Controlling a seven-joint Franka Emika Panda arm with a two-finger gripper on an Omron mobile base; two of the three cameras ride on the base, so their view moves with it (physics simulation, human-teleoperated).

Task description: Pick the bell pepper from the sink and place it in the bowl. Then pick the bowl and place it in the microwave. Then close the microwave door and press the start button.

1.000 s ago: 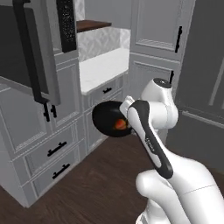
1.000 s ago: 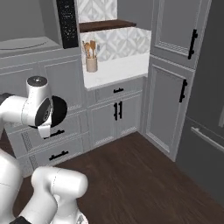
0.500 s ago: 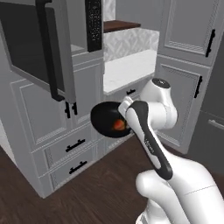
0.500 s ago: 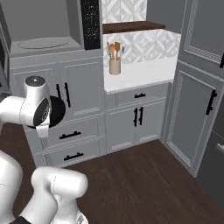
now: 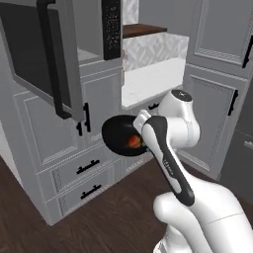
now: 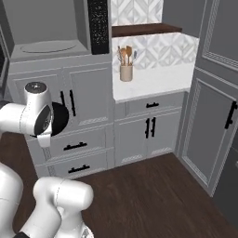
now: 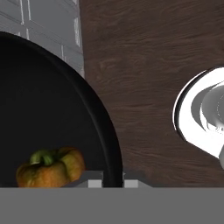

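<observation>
My gripper is shut on the rim of the glossy black bowl, with one fingertip on each side of the rim. The red-orange bell pepper lies inside the bowl, near the held edge. In the left base view the gripper holds the bowl, pepper in it, in the air before the lower cabinets. The microwave is above and to the left, its door swung open. Its turntable and control panel face me. The sink is out of view.
The door's long black handle juts toward me above the bowl. Grey drawers stand under the microwave. A white counter with a utensil holder lies to the right, beside tall cabinets. Dark wood floor lies below.
Both base views have shifted: the base has driven, so the microwave and cabinets now sit further right and larger. The bowl with the pepper stays in the gripper.
</observation>
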